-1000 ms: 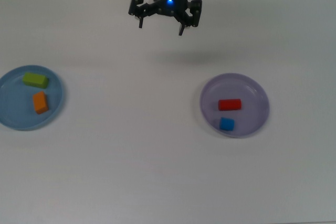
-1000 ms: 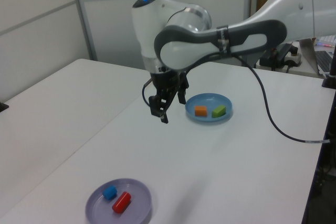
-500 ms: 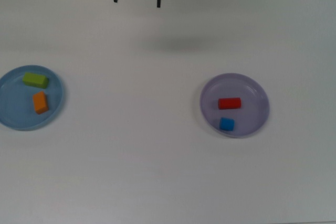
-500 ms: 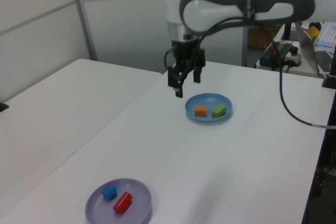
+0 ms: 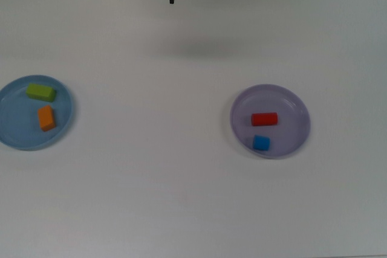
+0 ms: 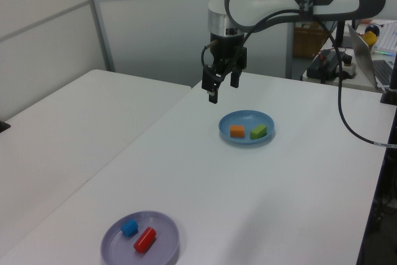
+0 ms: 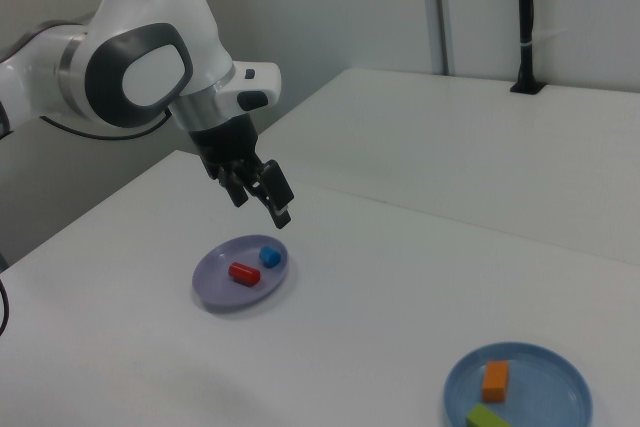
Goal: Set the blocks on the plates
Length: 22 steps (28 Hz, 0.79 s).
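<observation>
Top view: green block (image 5: 40,92) & orange block (image 5: 46,118) lie in blue plate (image 5: 12,134); red block (image 5: 264,119) & blue block (image 5: 261,143) in lavender plate (image 5: 296,106). Gripper (image 6: 223,84) empty, fingers spread, high over table (image 5: 181,197), well apart from both plates. I judge all placed; I'd just park the arm clear, no descent near plates.

You will find no text, label, brand, number or sign to read in any of the three views: nothing legible on the arm, the plates, the blocks or the surface.
</observation>
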Available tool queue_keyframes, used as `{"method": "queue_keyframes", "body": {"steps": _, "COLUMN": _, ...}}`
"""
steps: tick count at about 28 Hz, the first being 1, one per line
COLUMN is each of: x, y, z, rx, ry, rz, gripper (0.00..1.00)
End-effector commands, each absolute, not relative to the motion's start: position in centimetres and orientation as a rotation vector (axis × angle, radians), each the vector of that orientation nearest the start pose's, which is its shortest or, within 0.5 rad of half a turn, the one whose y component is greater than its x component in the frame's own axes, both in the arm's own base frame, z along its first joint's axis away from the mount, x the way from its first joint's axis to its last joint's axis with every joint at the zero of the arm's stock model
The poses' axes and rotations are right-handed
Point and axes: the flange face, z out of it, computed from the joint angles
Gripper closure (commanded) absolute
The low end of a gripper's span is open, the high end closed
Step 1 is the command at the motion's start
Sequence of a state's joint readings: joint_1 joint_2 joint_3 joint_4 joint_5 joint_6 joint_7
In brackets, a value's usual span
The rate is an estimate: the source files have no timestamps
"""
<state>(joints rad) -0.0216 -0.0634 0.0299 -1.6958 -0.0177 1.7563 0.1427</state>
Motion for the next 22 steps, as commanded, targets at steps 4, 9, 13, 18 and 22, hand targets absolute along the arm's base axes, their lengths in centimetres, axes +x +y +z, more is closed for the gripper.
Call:
{"method": "queue_keyframes", "body": {"steps": 4, "x": 54.7, "y": -1.2, "z": 61.9, "rx": -3.123, "ry": 0.223, "rz": -0.187, "gripper": 0.0}}
{"method": "queue_keyframes", "body": {"steps": 9, "x": 54.9, "y": -1.5, "z": 62.4, "rx": -3.147, "ry": 0.249, "rz": -0.196, "gripper": 0.0}}
{"method": "queue_keyframes", "body": {"steps": 13, "x": 54.7, "y": -2.2, "z": 63.3, "rx": -3.148, "ry": 0.334, "rz": -0.194, "gripper": 0.0}}
{"method": "queue_keyframes", "body": {"steps": 18, "x": 54.3, "y": -3.5, "z": 63.7, "rx": -3.199, "ry": 0.353, "rz": -0.187, "gripper": 0.0}}
{"method": "queue_keyframes", "body": {"steps": 22, "x": 54.1, "y": -4.6, "z": 64.9, "rx": -3.194, "ry": 0.385, "rz": -0.185, "gripper": 0.0}}
